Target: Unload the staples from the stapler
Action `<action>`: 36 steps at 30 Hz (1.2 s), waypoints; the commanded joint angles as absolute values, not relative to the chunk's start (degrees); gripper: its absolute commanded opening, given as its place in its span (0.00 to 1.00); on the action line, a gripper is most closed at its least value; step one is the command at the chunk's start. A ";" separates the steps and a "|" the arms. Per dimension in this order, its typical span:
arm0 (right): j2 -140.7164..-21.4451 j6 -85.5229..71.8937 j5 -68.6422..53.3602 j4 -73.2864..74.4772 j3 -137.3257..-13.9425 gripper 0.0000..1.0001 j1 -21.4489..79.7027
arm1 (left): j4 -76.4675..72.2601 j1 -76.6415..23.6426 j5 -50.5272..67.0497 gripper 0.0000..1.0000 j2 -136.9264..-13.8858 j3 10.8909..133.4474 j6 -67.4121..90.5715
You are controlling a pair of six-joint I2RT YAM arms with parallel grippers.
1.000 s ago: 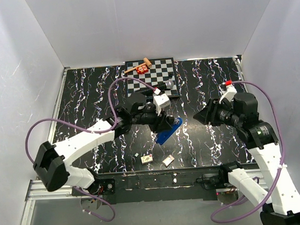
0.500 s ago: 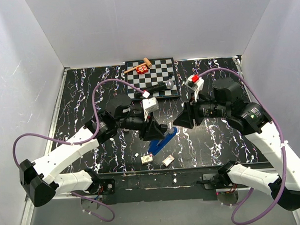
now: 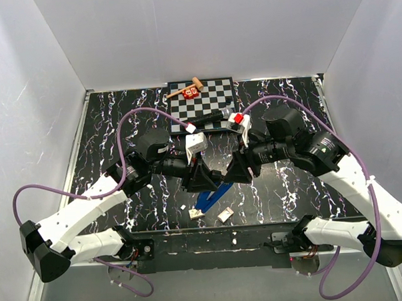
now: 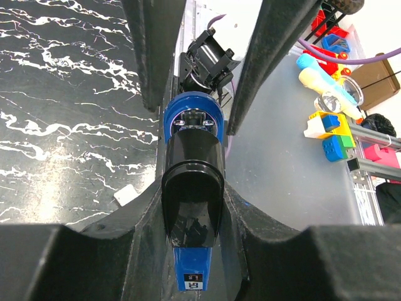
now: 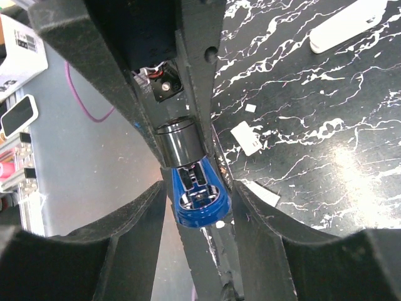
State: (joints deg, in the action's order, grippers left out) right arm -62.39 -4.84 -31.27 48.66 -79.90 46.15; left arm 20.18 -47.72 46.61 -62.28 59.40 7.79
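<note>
The royal-blue stapler (image 3: 213, 195) hangs tilted above the table's front middle. My left gripper (image 3: 201, 177) is shut on it; in the left wrist view (image 4: 193, 200) its fingers press the sides of the stapler's black end (image 4: 193, 182). My right gripper (image 3: 236, 172) faces it from the right. In the right wrist view (image 5: 199, 188) it is open, and its fingers (image 5: 294, 251) stand either side of the stapler's blue rounded end (image 5: 200, 199) with a gap on each side.
A checkered board (image 3: 202, 100) lies at the back with a black microphone (image 3: 211, 115) and a small wooden hammer (image 3: 185, 90) on it. Two small cards (image 3: 196, 213) (image 3: 224, 216) lie near the front edge.
My right gripper has swung left to the stapler, and its fingers now straddle the blue end. My left gripper has carried the stapler a little left and toward the front.
</note>
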 commanded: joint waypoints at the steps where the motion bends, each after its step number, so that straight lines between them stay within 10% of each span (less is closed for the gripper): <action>1: -62.49 -3.08 -31.55 49.13 -82.62 0.54 48.33 | 18.63 -47.37 48.34 0.00 -60.03 59.68 8.96; 26: -65.39 -1.06 -30.59 48.87 -81.65 0.52 54.32 | 17.23 -47.11 47.90 0.00 -59.59 59.33 10.02; 36: -65.48 -0.62 -31.11 49.13 -80.68 0.01 55.11 | 17.31 -46.85 49.22 0.00 -58.54 60.38 9.76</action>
State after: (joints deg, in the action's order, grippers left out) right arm -65.87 -0.45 -29.76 49.60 -80.14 54.04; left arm 21.15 -47.35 49.19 -61.14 58.65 9.32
